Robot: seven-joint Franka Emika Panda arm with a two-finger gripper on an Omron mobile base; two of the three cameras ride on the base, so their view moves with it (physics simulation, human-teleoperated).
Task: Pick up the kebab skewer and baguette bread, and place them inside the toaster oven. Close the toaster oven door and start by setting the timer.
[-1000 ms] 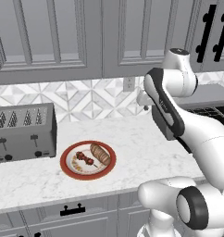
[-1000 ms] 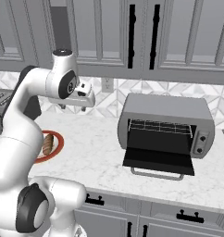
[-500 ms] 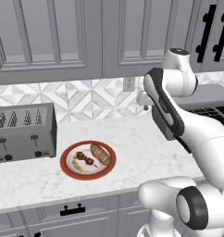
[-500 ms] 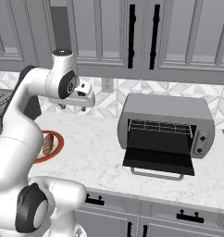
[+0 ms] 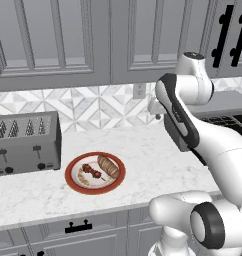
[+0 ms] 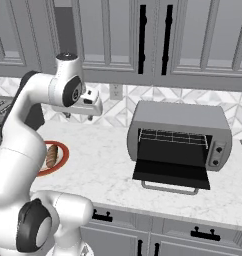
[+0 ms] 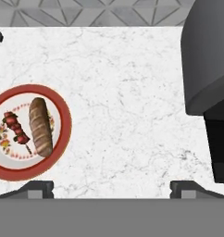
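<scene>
The kebab skewer [image 5: 91,171] [image 7: 16,130] and the baguette bread [image 5: 108,166] [image 7: 40,125] lie side by side on a red-rimmed plate [image 5: 73,180] [image 7: 63,125]; the bread [image 6: 52,155] also peeks out past my arm. My gripper [image 5: 155,114] [image 6: 79,116] [image 7: 112,186] hangs open and empty high above the counter, between the plate and the toaster oven [image 6: 180,132] [image 7: 204,55]. The toaster oven door [image 6: 170,171] [image 7: 222,143] is folded down open, with the wire rack showing inside.
A slotted silver toaster [image 5: 25,142] stands left of the plate against the tiled backsplash. Bare marble counter [image 7: 127,106] stretches between plate and oven. Grey cabinets [image 6: 153,40] hang overhead.
</scene>
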